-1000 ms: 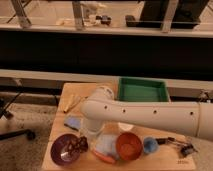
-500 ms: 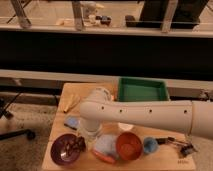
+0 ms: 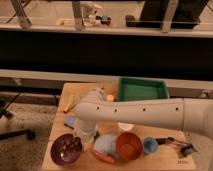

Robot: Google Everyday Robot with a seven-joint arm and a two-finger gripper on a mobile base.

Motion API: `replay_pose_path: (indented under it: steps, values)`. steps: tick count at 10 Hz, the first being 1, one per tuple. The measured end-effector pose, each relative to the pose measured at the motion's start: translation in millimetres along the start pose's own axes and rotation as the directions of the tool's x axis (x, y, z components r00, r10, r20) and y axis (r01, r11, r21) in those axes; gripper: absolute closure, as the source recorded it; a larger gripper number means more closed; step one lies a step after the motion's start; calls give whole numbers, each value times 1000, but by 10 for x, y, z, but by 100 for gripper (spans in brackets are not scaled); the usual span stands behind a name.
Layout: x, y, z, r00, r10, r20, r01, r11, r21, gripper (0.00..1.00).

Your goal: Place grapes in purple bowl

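The closed gripper, seemingly holding something thin, hangs beside the purple bowl with grapes apparently inside; next it should open and lift straight clear.

A white arm reaches in from the right edge over a wooden table. Its gripper, fingers closed, hangs at the right rim of the purple bowl, lower left, where dark grapes lie. An orange-red bowl sits to the right.
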Motion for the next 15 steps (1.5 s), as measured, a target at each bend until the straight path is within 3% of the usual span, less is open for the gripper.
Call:
replay_pose_path:
  steps: [6,8,15]
  values:
    - [-127,-117,193,1000,-19,-3,19,1000,-20,100]
    - [-147,-139,218,1000,-23,-2,23,999,-25,94]
    - [-167,-139,193,1000,-27,-4,27,999,-35,25]
